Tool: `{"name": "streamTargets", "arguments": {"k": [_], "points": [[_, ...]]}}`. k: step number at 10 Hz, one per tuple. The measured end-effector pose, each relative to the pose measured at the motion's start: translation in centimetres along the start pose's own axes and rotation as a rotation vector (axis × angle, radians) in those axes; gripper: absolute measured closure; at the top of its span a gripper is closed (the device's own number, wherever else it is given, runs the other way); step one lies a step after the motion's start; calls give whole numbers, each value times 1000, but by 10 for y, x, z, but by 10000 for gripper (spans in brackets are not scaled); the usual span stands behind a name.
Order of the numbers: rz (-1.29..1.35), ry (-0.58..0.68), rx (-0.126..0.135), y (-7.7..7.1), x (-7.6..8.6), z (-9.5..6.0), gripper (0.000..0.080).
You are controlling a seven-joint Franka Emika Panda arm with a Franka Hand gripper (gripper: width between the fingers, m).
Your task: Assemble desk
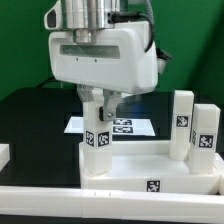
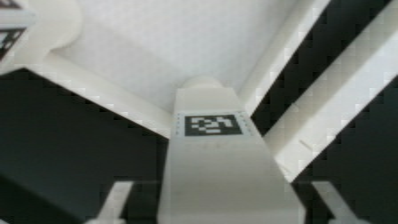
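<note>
exterior view: low, close, level with my bench (image 1: pixel 30 110), facing my arm head-on | wrist view: rides above my tool (image 2: pixel 199 205), looks steeply down, very near | shared: the tagged leg block (image 1: pixel 98 130) (image 2: pixel 217 140) in my tool and the desk top's rim (image 1: pixel 120 178) (image 2: pixel 107 85)
</note>
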State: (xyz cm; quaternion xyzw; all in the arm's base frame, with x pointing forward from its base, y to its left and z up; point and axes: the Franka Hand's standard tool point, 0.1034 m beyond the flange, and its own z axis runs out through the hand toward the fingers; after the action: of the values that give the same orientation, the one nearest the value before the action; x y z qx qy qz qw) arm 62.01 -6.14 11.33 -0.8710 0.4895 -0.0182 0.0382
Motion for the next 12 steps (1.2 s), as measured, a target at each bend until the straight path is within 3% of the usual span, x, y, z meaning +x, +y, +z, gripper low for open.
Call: {"name": "streamTargets", "arguments": {"k": [7, 10, 12], "points": [[552, 2, 2, -3, -4, 1, 509], [553, 1, -4, -4, -5, 1, 509], [472, -3, -11, -6, -6, -1, 225]]}}
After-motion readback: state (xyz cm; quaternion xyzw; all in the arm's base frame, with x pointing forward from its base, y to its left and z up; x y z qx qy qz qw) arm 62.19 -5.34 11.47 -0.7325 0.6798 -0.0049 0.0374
